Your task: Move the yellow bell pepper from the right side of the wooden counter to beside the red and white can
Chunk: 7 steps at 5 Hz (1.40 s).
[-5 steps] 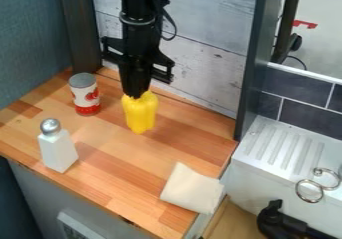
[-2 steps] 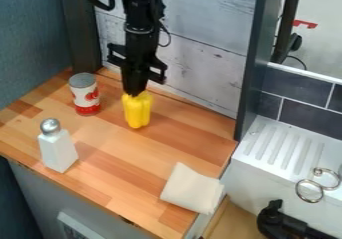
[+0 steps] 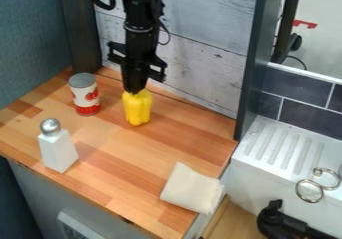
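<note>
Wood-Block Desk: Yellow Pepper Shifts Toward the Wall

Striped wood blocks in honey and reddish brown make up the desk [image 3: 110, 145], backed by a grained, pale plank wall [image 3: 200, 65]. Near that wall, the black gripper [image 3: 135, 91] pinches the top of a yellow bell pepper [image 3: 137, 109], glossy, lobed and roughly upright. Compared with the earlier frames, gripper and pepper have moved together slightly toward the wall, which suggests the hold is secure. Whether the pepper's base touches the wood cannot be told.

Beside it in the view stands a cylindrical tin can [image 3: 85, 95], red and white with a dull grey lid. Nearer the front edge, a smooth white shaker [image 3: 58, 150] widens toward its base under a rounded, shiny metal cap. A soft, cream folded cloth [image 3: 192, 189] lies by the corner beside the ridged white sink unit [image 3: 284, 148]; these three look unmoved.
</note>
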### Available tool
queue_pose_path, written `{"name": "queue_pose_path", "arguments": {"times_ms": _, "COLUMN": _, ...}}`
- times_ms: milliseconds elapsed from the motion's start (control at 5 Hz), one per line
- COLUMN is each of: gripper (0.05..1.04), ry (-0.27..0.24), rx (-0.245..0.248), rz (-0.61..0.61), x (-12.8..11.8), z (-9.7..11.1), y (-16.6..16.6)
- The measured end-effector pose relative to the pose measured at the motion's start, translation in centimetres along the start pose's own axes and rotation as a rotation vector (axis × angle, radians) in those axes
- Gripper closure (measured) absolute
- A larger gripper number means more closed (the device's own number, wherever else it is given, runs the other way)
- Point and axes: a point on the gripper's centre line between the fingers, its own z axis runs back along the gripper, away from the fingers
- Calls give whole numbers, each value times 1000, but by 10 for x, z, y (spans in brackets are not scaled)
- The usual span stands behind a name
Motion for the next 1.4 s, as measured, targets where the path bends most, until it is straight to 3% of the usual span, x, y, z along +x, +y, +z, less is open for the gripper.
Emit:
{"name": "queue_pose_path", "arguments": {"times_ms": 200, "gripper": 749, "ry": 19, "rx": -17, "rz": 3, "x": -3, "z": 0, "y": -2}}
{"name": "queue_pose_path", "arguments": {"times_ms": 400, "gripper": 457, "ry": 16, "rx": -17, "rz": 10, "x": -7, "z": 4, "y": -3}}
{"name": "queue_pose_path", "arguments": {"times_ms": 600, "gripper": 165, "ry": -63, "rx": 9, "rz": 68, "x": -10, "z": 41, "y": 4}}
{"name": "queue_pose_path", "arguments": {"times_ms": 800, "gripper": 74, "ry": -38, "rx": 11, "rz": 55, "x": -33, "z": 55, "y": -7}}
{"name": "queue_pose_path", "arguments": {"times_ms": 1000, "gripper": 79, "ry": 32, "rx": 6, "rz": -41, "x": -62, "z": 76, "y": -52}}
{"name": "queue_pose_path", "arguments": {"times_ms": 1200, "gripper": 81, "ry": 53, "rx": -54, "rz": -96, "x": -90, "z": 81, "y": -85}}
{"name": "queue_pose_path", "arguments": {"times_ms": 1400, "gripper": 81, "ry": 39, "rx": -107, "rz": -174, "x": -100, "z": 72, "y": -116}}
